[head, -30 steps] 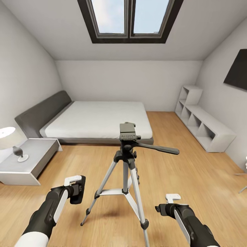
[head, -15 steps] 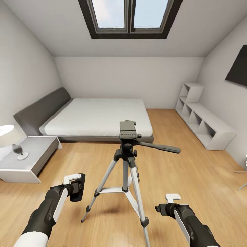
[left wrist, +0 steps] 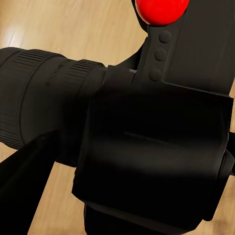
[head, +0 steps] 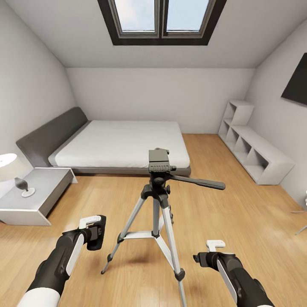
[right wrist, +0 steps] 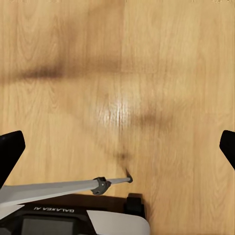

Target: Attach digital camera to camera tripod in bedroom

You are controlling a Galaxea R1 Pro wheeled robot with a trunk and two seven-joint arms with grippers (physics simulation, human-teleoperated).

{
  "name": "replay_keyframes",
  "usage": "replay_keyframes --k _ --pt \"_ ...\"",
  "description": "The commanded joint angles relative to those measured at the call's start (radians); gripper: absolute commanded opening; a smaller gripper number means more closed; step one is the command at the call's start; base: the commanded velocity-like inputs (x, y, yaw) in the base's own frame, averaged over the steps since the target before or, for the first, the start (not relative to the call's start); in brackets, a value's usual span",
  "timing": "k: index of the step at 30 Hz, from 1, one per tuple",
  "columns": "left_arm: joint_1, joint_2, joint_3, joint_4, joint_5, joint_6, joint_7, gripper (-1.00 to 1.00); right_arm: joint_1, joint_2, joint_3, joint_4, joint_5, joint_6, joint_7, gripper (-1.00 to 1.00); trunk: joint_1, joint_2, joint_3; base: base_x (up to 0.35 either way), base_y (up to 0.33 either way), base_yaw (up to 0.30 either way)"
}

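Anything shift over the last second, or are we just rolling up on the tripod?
Only the view shifted: the bed and skylight slid a little in frame, so the head camera moved. The left hand stays shut on the digital camera, the right hand stays open and empty, and the camera tripod stands where it was.

Digital camera [left wrist: 147, 147]: black boxy body, ribbed lens barrel, red button, row of small round studs; held in left gripper [head: 94, 233], low above floor, left of tripod.

Camera tripod [head: 157, 204]: upright on light wood floor, silver legs spread, black joints and feet, dark grey head bare, black pan handle pointing right; stands between both arms, near bed's foot.
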Motion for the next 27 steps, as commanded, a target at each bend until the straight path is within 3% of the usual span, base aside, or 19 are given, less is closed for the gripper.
replay_keyframes --k 1,27 --pt "-0.001 0.0 -0.001 -0.001 0.011 0.005 0.009 -1.0 -0.001 -0.001 0.0 -0.002 -0.001 0.004 0.002 1.0 0.001 -0.002 -0.002 0.0 0.0 0.0" --pt "-0.001 0.0 -0.001 -0.001 0.011 0.005 0.009 -1.0 -0.001 0.0 -0.005 -0.003 -0.004 0.004 0.0 1.0 0.001 -0.002 -0.002 0.0 0.0 0.0"
